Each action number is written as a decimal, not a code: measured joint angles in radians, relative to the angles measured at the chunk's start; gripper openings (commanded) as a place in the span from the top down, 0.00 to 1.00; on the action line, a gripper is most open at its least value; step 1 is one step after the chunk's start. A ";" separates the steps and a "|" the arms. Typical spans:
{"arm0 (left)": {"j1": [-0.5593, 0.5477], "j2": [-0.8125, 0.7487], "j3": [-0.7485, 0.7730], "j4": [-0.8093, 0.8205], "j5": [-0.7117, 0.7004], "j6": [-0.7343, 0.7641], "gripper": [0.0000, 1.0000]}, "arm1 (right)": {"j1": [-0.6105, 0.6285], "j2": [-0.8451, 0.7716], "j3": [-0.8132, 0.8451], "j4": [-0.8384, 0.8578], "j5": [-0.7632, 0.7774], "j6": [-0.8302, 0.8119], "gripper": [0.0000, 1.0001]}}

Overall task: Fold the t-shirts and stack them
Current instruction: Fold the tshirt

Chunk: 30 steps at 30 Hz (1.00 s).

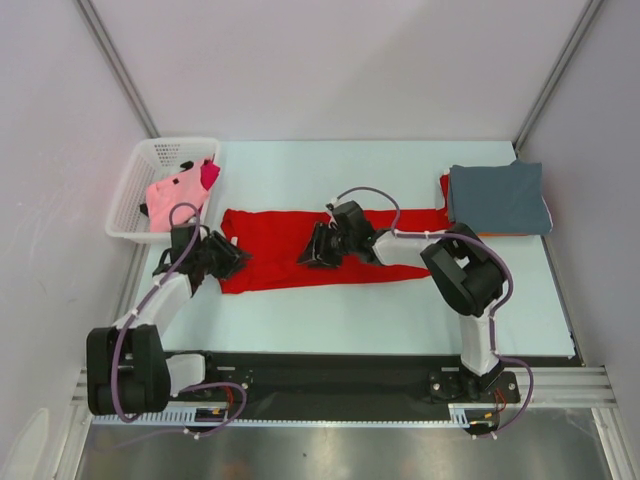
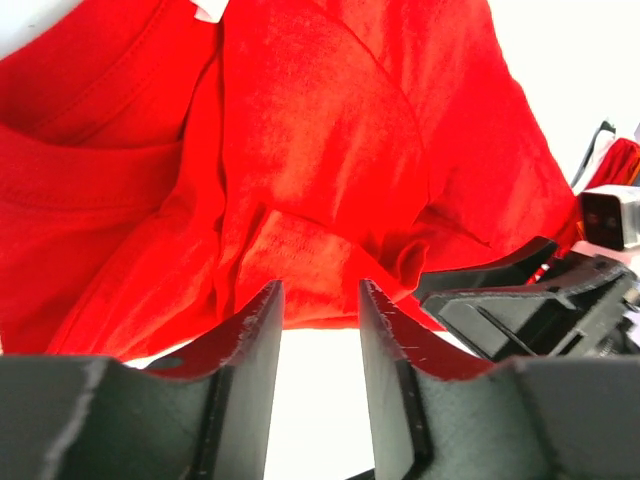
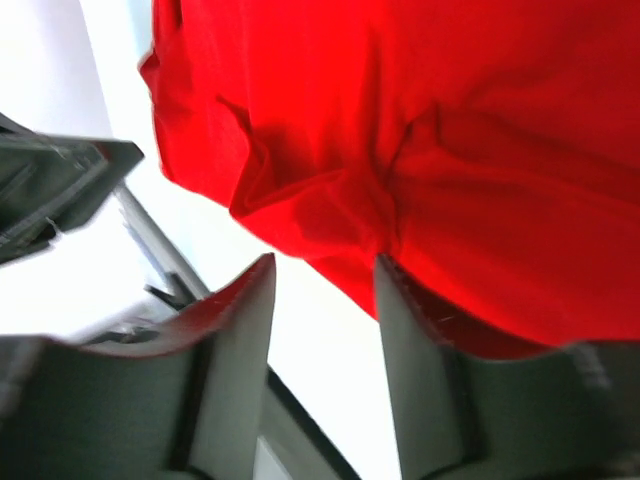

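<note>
Pale table (image 1: 400,310), mid-job: a grey-blue shirt (image 1: 497,197) lies folded at the far right; the red t-shirt (image 1: 280,250) stretches half-folded across the centre, left gripper (image 1: 226,262) and right gripper (image 1: 312,254) at it, jaws apart; pink shirts (image 1: 172,200) wait in the basket (image 1: 130,195).

Bright red t-shirt (image 1: 275,252) in a creased band across the worktop (image 1: 400,310), grey-blue t-shirt (image 1: 497,198) folded far right, pink t-shirt (image 1: 172,195) bunched far left

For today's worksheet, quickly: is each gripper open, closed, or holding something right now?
Left gripper: open, nothing between its fingers, beside the red t-shirt.
Right gripper: open, the shirt's edge at its fingertips, not clamped.
</note>
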 measured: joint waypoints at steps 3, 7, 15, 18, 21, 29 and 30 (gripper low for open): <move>0.000 -0.045 -0.023 -0.002 -0.020 0.016 0.53 | 0.011 -0.028 0.001 -0.035 0.036 -0.081 0.43; -0.018 -0.055 -0.034 0.002 -0.047 0.038 0.39 | 0.012 -0.039 0.001 -0.043 0.049 -0.159 0.50; -0.127 -0.054 -0.089 0.053 -0.133 0.045 0.50 | 0.023 -0.016 0.037 -0.083 0.063 -0.232 0.60; -0.137 -0.049 -0.105 0.063 -0.163 0.044 0.51 | 0.033 -0.001 0.053 -0.091 0.067 -0.243 0.58; -0.138 -0.044 -0.108 0.069 -0.191 0.045 0.51 | 0.040 0.016 0.065 -0.098 0.067 -0.248 0.60; -0.143 -0.033 -0.115 0.071 -0.249 0.046 0.53 | 0.041 0.043 0.072 -0.116 0.066 -0.258 0.72; -0.144 -0.026 -0.115 0.071 -0.252 0.046 0.54 | 0.041 0.044 0.073 -0.119 0.066 -0.261 0.75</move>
